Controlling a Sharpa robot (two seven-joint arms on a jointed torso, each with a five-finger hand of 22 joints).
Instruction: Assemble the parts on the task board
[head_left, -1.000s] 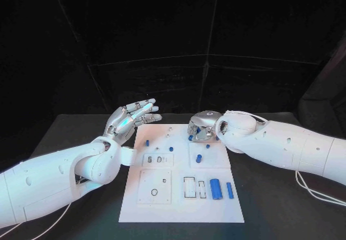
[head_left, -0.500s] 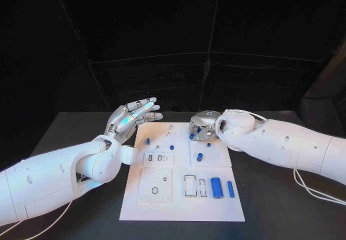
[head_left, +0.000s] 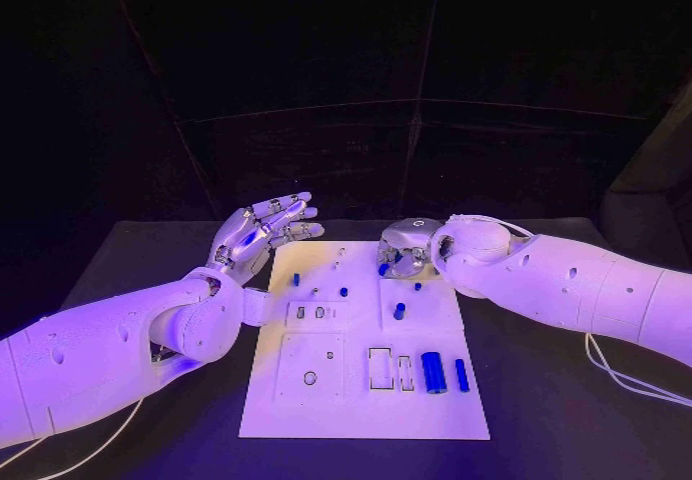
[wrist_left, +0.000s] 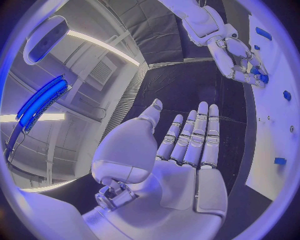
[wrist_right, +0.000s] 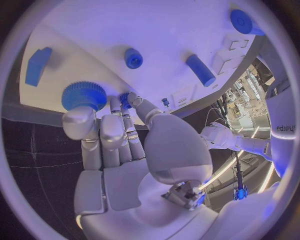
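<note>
Task board (head_left: 361, 420) lies in the middle of the black table (head_left: 130, 260), a white plate running from the lower centre of the head view up toward its middle, with small blue parts scattered over it: a fat cylinder (head_left: 433, 372) and a slim bar (head_left: 462, 375) at lower right, and a short peg (head_left: 400, 311) near the centre.

At the board's upper right the right hand (head_left: 404, 250) is lowered over the plate. In the right wrist view its fingertips (wrist_right: 128, 100) close around a small blue piece (wrist_right: 125, 97), just beside a ribbed blue knob (wrist_right: 83, 95); I judge it is pinching that piece, though the contact itself is partly hidden.

The left hand (head_left: 267, 232) hovers off the board's upper left corner, fingers spread and holding nothing.

The risk I see is crowding: the knob sits so close to the fingers that they could nudge it, or the small piece could slip from so slight a pinch and roll across the plate.
</note>
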